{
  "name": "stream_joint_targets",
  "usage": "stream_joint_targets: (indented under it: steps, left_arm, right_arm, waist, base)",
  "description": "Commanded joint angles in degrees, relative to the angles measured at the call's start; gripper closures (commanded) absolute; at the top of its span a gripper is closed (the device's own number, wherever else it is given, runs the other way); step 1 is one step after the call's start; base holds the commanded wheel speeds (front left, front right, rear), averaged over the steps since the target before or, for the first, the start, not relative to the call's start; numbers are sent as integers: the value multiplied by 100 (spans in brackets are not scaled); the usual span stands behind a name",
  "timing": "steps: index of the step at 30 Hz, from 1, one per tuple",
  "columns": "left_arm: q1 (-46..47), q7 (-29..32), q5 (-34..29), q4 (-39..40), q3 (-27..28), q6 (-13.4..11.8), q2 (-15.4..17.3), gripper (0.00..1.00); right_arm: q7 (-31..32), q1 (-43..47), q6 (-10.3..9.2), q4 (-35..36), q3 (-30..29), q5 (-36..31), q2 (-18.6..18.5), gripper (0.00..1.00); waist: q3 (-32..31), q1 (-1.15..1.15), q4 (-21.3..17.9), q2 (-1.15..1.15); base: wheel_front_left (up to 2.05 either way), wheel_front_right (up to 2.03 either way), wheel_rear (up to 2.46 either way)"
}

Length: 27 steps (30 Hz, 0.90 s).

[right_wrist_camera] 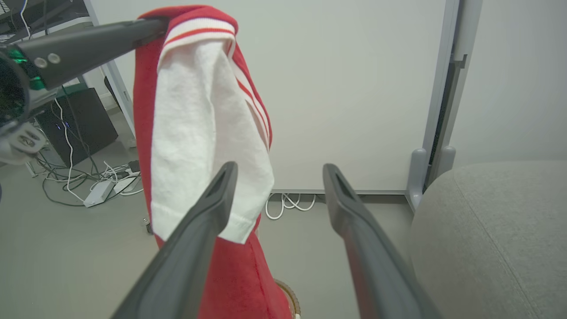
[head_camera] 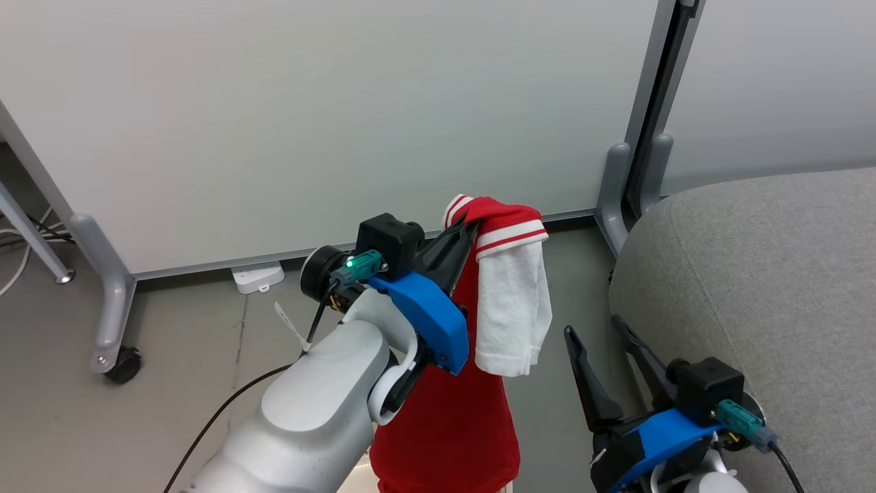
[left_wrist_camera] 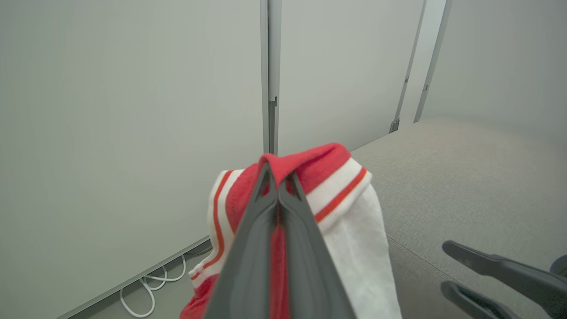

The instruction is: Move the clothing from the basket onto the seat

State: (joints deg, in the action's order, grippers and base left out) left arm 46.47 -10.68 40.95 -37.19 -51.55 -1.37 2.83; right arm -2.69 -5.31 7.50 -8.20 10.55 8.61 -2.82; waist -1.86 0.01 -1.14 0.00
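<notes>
My left gripper is shut on the striped cuff of a red garment and holds it up in the air; its white lining hangs inside out over the red cloth. The left wrist view has the fingers pinched on the red fabric. My right gripper stands open and holds nothing, low beside the grey seat. In the right wrist view the garment hangs left of my open gripper, with the seat at right. A bit of the basket's brown rim peeks out below the cloth.
White partition panels on grey wheeled legs stand behind. A power strip and cables lie on the floor by the panel's foot. More cables and a dark box sit at left in the right wrist view.
</notes>
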Motion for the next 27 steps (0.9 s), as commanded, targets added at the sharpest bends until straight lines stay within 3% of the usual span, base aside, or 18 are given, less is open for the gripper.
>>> stream_joint_targets:
  steps: [1,10,19,27]
  left_arm:
    - [32,-46,40,-22,-16,-15,12,100]
    - [116,-123,226,-190,-206,-57,13,100]
    - [162,-191,466,-166,-476,-88,11,100]
    - [168,-229,679,-168,-718,-121,12,100]
  right_arm:
    - [16,18,-2,26,45,31,-12,0]
    - [277,-335,-2,-69,572,519,-13,0]
    - [541,-1142,-2,-854,881,323,-13,0]
    - [368,-1734,-2,-1626,1084,47,-11,0]
  waist:
    - [3,-1,3,0]
    - [50,-1,43,0]
    - [41,-1,156,0]
    - [9,-1,248,0]
  base:
    - [0,0,0]
    - [0,0,0]
    - [0,0,0]
    - [0,0,0]
